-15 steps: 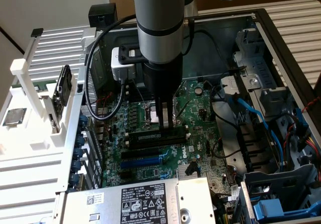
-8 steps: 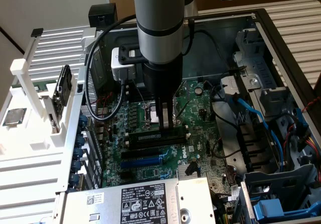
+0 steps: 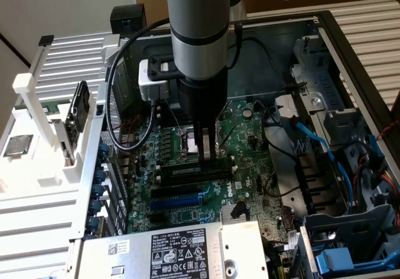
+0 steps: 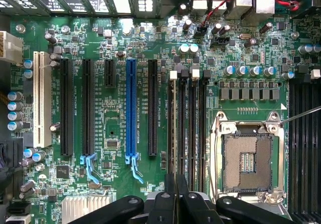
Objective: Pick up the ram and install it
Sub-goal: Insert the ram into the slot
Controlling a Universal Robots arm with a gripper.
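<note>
My gripper (image 3: 205, 157) reaches down into the open computer case over the green motherboard (image 3: 240, 166). Its two black fingers (image 4: 168, 199) stand close together, shut on the top edge of the ram (image 3: 187, 173), a long thin stick with a pale sticker on its side. The ram stands on edge, in line with the black memory slots (image 4: 194, 133). In the wrist view it shows edge-on as a thin line (image 4: 174, 133) running out from between the fingertips of the gripper (image 4: 176, 186), over the outermost slot. I cannot tell how deep it sits in that slot.
The open processor socket (image 4: 248, 156) lies right beside the slots. A blue expansion slot (image 4: 131, 108) and black ones lie on the other side. A power supply (image 3: 181, 251) sits at the case front, blue cables (image 3: 319, 147) on the exterior view's right, a white rack (image 3: 37, 166) with a silver chip (image 3: 17, 145) on its left.
</note>
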